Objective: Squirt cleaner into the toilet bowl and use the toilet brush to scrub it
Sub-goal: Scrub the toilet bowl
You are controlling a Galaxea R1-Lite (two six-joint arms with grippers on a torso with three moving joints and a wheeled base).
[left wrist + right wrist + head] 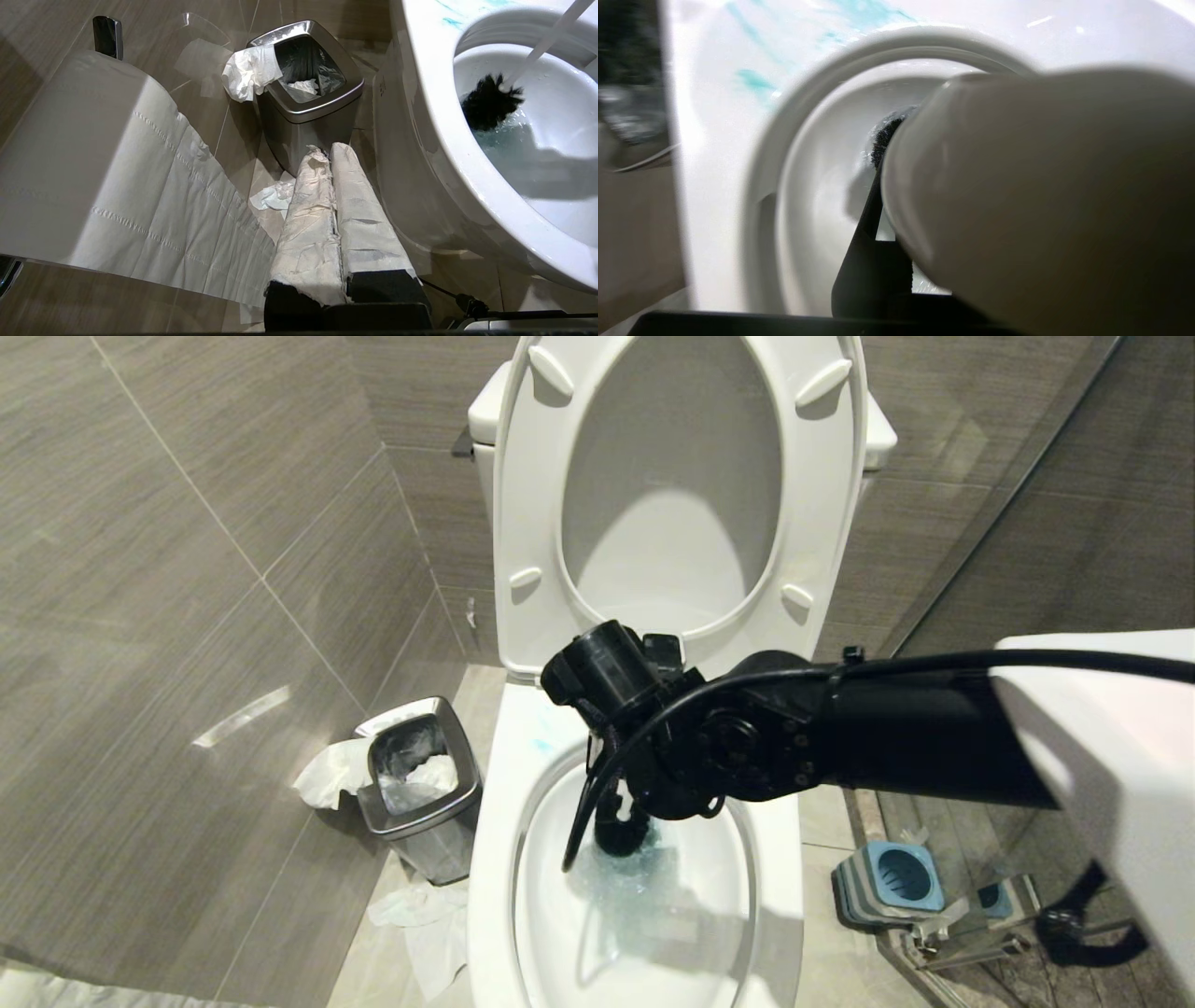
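The right gripper (624,807) reaches into the toilet bowl (495,859), its fingers (866,261) clamped on the toilet brush (490,100) handle; the bristle head lies beyond them in cleaner (635,887)-tinted water. The paper-wrapped left gripper (332,154), fingers together, hangs beside the bowl

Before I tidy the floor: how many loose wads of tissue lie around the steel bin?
3: one wad draped over the bin's rim on the side away from the toilet bowl, one inside it, one on the floor in front of the bin. More may hide behind the bin.
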